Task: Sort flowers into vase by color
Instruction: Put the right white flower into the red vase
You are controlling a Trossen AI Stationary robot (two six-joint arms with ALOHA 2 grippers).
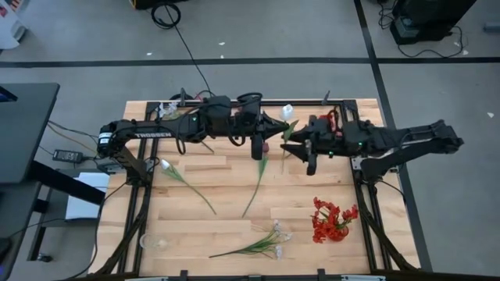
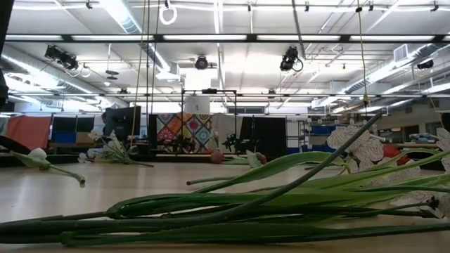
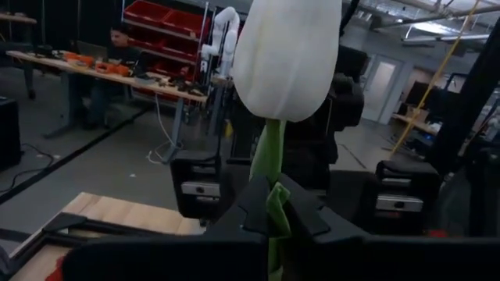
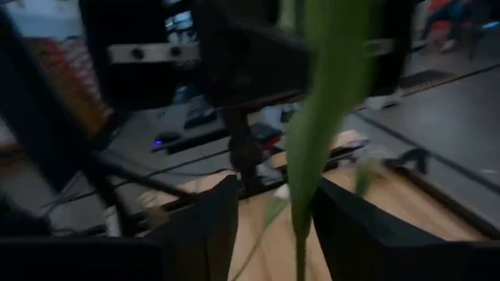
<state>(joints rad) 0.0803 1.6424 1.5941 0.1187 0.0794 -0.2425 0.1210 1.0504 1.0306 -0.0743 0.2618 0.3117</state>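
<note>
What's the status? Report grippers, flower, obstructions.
Left gripper shut on white tulip stem, raised mid-table. Right gripper facing it, fingers astride a green stem, grip not confirmed. Other flowers lie on table; nothing blocking.

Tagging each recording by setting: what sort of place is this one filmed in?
Most likely a robotics lab or workshop: open ceiling with strip lights, a workbench before red storage bins, and a white robot arm behind it.
</note>
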